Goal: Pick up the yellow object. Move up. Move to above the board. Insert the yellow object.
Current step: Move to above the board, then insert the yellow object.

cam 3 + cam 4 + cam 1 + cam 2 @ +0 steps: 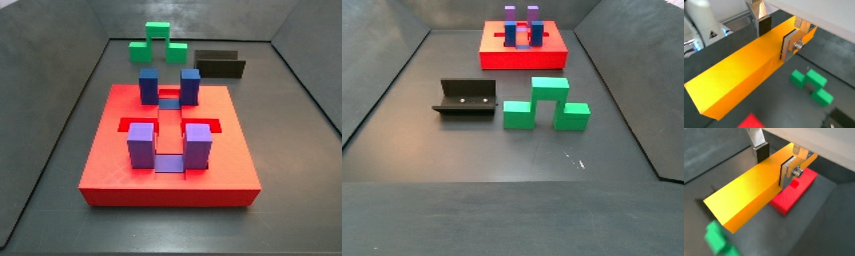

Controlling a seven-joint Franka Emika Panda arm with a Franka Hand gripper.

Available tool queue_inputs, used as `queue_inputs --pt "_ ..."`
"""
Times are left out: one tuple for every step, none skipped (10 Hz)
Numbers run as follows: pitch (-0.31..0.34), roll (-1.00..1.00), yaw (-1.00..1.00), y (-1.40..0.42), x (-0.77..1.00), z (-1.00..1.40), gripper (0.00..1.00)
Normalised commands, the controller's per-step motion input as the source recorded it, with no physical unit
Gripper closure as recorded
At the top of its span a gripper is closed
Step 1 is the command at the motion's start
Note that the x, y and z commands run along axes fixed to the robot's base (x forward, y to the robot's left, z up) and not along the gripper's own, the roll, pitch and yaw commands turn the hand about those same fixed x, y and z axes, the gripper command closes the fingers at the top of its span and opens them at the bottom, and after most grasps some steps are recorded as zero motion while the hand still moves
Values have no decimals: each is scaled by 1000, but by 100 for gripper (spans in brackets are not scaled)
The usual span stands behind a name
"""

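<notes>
Wrist views both show the claw clamped across the yellow object, silver finger plates pressing its two long sides near the middle, so the bar juts out on both sides of the grip. The bar appears lifted off the floor, with the green arch-shaped block below and to one side of the claw, and a corner of the board just beneath the claw in a wrist view. Neither side view shows the claw or the bar; they show only the board with its blue and purple blocks, the fixture and the green block.

The hold is the main risk: the long bar could swivel between the pads, leaving the bar skewed to its slot. A skewed descent would likely catch a slot edge or knock an upright block. Which slot suits it, I cannot tell.
</notes>
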Motion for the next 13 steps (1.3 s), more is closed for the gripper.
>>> queue_inputs --pt "154 -1 -23 -1400 858 213 100" --pt "143 7 -1 -1400 859 226 100" --pt "145 4 0 -1400 905 229 100" --pt "156 16 1 -1400 934 227 100" --pt "177 55 6 -547 420 105 100" --pt "176 83 10 -146 175 45 100" --pt "107 -11 0 0 -51 -249 100" --pt "107 -10 0 0 -77 -234 100" --pt "109 -16 0 0 -51 -240 100" --pt "109 -29 0 0 -69 -240 100" --pt "106 -31 0 0 -77 -260 100" --pt "107 -53 0 0 -69 -260 100" --pt "83 -73 0 0 -60 -323 100"
